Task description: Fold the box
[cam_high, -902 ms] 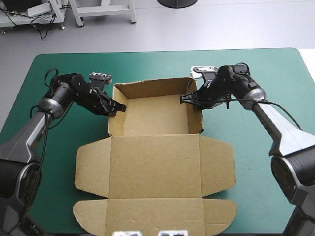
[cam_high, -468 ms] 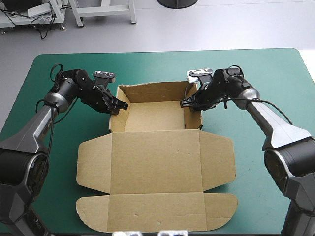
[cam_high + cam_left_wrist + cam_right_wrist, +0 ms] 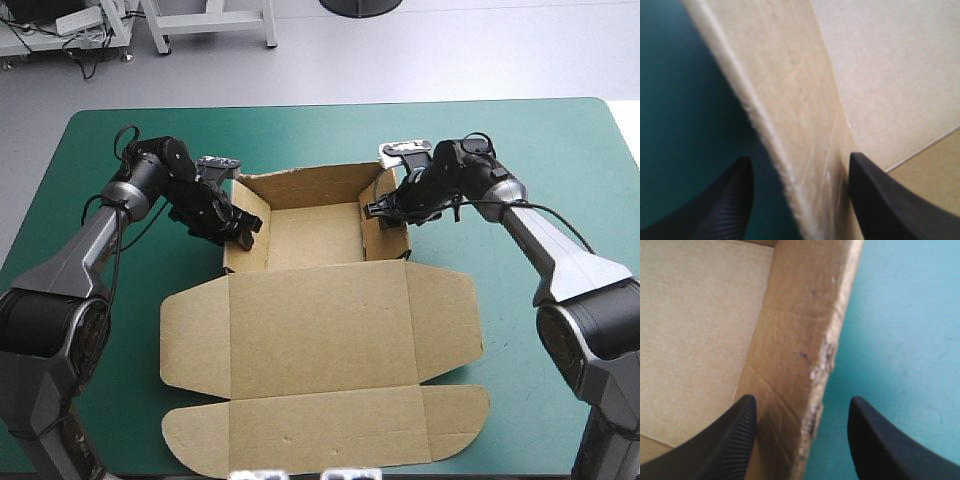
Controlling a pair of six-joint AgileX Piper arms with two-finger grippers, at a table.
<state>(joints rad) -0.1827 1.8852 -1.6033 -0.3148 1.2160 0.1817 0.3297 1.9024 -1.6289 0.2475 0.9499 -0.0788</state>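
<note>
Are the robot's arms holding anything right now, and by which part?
Nothing is gripped. The left end effector and right end effector are open, each straddling a raised side wall of the brown cardboard box, one finger inside, one outside.

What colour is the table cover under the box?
The cover is teal-green, clearest in the high view.

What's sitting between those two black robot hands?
The open tray of the brown cardboard box, seen in the high view; the left hand and right hand each straddle one raised side wall.
</note>
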